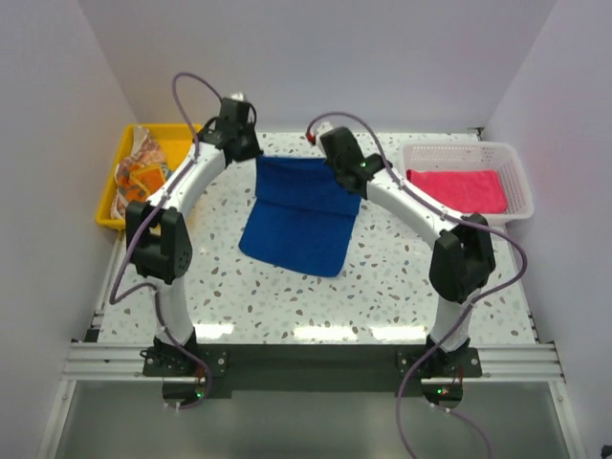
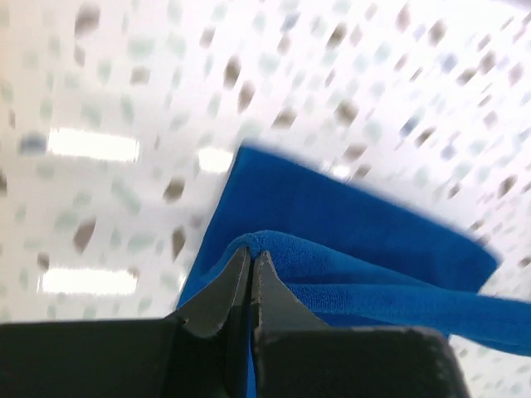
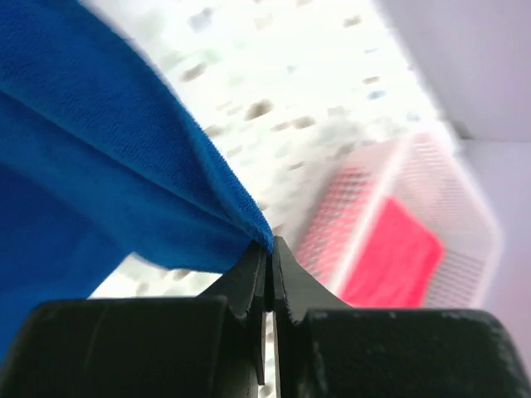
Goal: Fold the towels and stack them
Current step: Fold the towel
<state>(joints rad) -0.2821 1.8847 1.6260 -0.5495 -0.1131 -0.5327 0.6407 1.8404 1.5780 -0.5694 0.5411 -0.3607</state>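
**Left gripper** [image 1: 252, 153]: Jaws were closed on the blue towel [image 1: 301, 210] at its far left corner. In the left wrist view the two fingers [image 2: 214, 297] met at their tips, with a fold of blue cloth pinched between them. The cloth ran away from the tips to the right and lay beneath them.

**Right gripper** [image 1: 344, 180]: Jaws were closed on the same towel at its far right corner. In the right wrist view the fingertips were pressed together on the very point of the cloth. The towel spread up and to the left of the fingers.

**Blue towel**: Its far edge was stretched between the two grippers. The rest fell away from them toward the arm bases, and the near part lay on the speckled table [image 1: 402, 277]. Both wrist views were blurred, so fine creases could not be read.

**Pink towel** [image 1: 457, 189]: It lay flat inside the white mesh basket [image 1: 517, 172], to the right of the right gripper and well apart from it.

**Orange towels** [image 1: 143, 174]: They lay crumpled together in the yellow tray [image 1: 108, 201], to the left of the left gripper. Neither gripper touched them.
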